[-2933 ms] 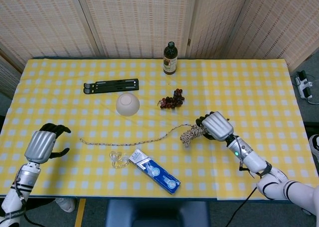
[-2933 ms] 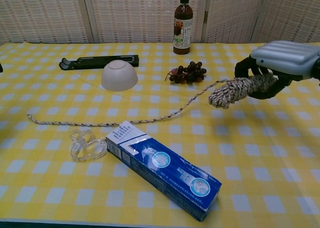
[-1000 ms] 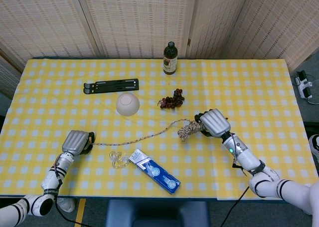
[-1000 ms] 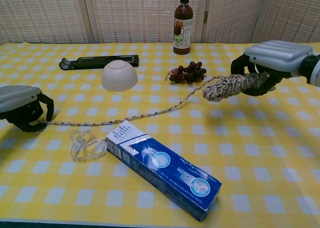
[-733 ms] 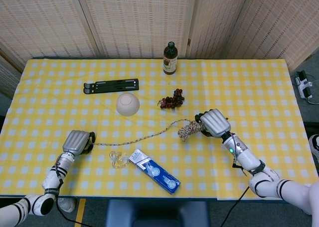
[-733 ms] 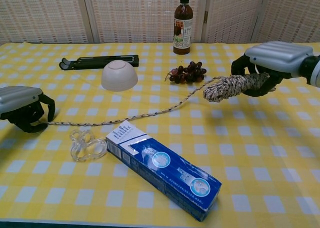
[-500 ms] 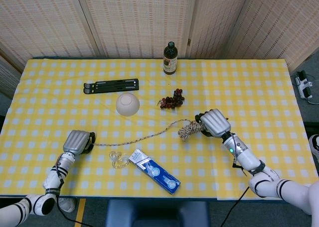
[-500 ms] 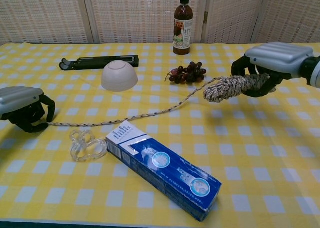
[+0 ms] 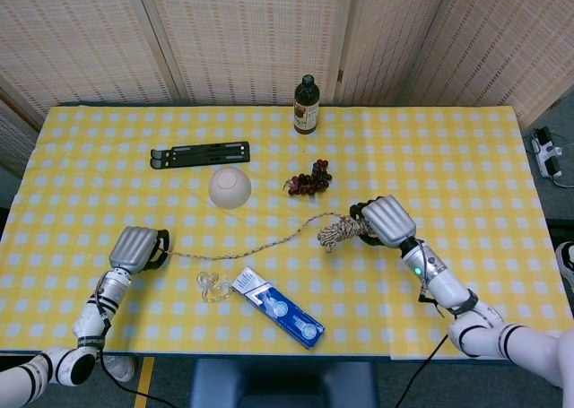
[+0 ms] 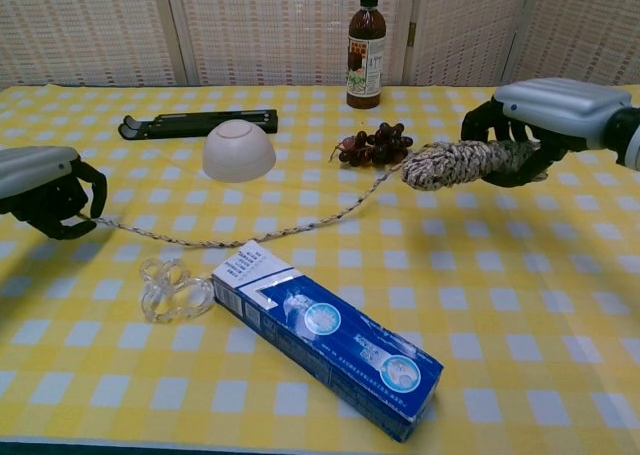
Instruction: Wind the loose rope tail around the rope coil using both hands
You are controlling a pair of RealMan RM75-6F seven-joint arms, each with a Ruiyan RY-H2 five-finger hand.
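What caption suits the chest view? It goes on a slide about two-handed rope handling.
Right hand holds the rope coil while left hand grips the loose tail's end.

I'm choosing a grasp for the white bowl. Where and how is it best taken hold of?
The bowl sits upside down, rim on the tablecloth, so no edge is free to pinch. Probably best to come from above and close the fingers around its domed sides, low near the rim.

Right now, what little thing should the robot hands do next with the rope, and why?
Probably the left hand should carry the rope tail toward the rope coil and start a loop around it. The right hand holds the coil above the table, and the left hand grips the tail's far end, so nothing is wound yet.
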